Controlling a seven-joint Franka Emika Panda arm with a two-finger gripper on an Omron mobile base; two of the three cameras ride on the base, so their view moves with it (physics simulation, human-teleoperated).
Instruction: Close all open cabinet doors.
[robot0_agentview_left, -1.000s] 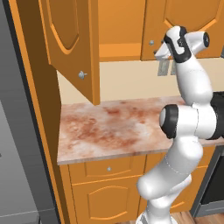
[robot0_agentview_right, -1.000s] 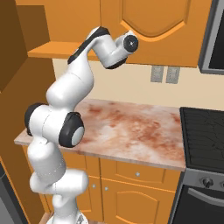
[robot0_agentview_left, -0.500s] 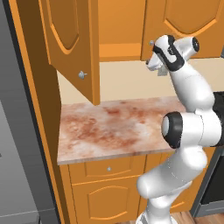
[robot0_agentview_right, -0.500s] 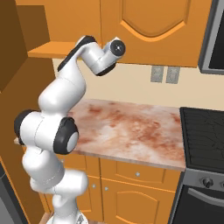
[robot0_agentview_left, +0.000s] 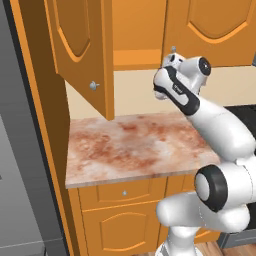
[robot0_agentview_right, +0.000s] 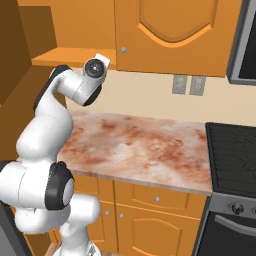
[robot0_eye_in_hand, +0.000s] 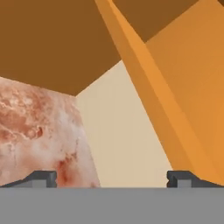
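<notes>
Arm has swung left along the wall, and its head is now nearer the open cabinet door, which sticks out over the left end of the desk. The pincer is wide open and holds nothing. I think it is going to push that door shut.

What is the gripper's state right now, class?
Gripper: open, jaws wide apart, holding nothing, facing the wall below the open cabinet.
</notes>
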